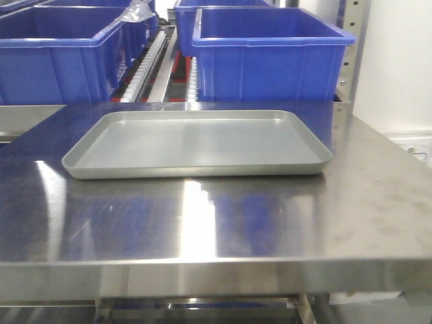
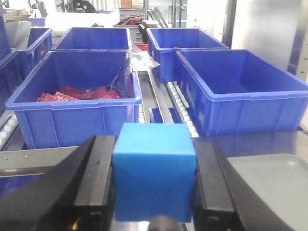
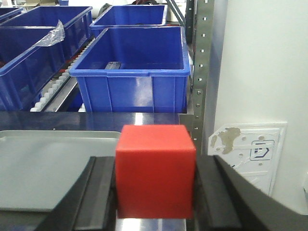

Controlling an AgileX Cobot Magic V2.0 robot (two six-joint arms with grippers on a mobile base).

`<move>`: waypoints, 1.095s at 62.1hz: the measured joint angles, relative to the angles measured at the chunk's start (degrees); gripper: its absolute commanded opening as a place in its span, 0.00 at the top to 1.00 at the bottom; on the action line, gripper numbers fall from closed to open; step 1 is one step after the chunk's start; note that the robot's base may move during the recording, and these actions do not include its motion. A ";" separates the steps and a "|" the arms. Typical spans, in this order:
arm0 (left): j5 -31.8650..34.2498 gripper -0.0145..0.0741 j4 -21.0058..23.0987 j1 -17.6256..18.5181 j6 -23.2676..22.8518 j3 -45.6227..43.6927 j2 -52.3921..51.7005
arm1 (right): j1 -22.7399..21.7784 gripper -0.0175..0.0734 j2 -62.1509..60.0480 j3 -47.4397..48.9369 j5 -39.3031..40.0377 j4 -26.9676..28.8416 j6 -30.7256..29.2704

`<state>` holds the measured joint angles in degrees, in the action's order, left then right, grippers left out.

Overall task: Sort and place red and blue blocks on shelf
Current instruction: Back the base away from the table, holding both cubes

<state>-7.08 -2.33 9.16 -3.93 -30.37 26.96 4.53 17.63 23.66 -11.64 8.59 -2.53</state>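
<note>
Stainless-steel table point(image 1: 270, 223) bearing a grey tray point(image 1: 196, 169) was positioned before the shelf point(image 1: 352, 47) of blue bins point(image 1: 270, 61).
The blue block point(image 2: 154, 178) was clamped between the jaws of the left gripper point(image 2: 154, 192); the red block point(image 3: 155, 175) was clamped between the jaws of the right gripper point(image 3: 155, 192), near the tray.

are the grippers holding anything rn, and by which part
Yes. The left gripper clamps the blue block by its two opposite side faces; the right gripper holds the red block the same way.
</note>
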 measured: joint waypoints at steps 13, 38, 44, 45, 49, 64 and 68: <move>0.00 0.62 0.00 0.00 0.00 0.00 0.00 | 0.00 0.41 0.00 0.00 0.00 0.00 0.00; 0.00 0.62 0.00 0.00 0.00 0.00 0.00 | 0.00 0.41 0.00 0.00 0.00 0.00 0.00; 0.00 0.62 0.00 0.00 0.00 0.00 0.00 | 0.00 0.41 0.00 0.00 0.00 0.00 0.00; 0.00 0.62 0.00 0.00 0.00 0.00 0.00 | 0.00 0.41 0.00 0.00 0.00 0.00 0.00; 0.00 0.62 0.00 0.00 0.00 0.00 0.00 | 0.00 0.41 0.00 0.00 0.00 0.00 0.00; 0.00 0.62 0.00 0.00 0.00 0.00 0.00 | 0.00 0.41 -0.09 0.00 0.00 0.00 0.00; 0.00 0.62 0.00 0.00 0.00 0.00 0.00 | 0.00 0.41 -0.09 0.00 0.00 0.00 0.00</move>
<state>-7.08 -2.33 9.16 -3.93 -30.37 26.96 4.53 17.54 23.66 -11.64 8.59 -2.53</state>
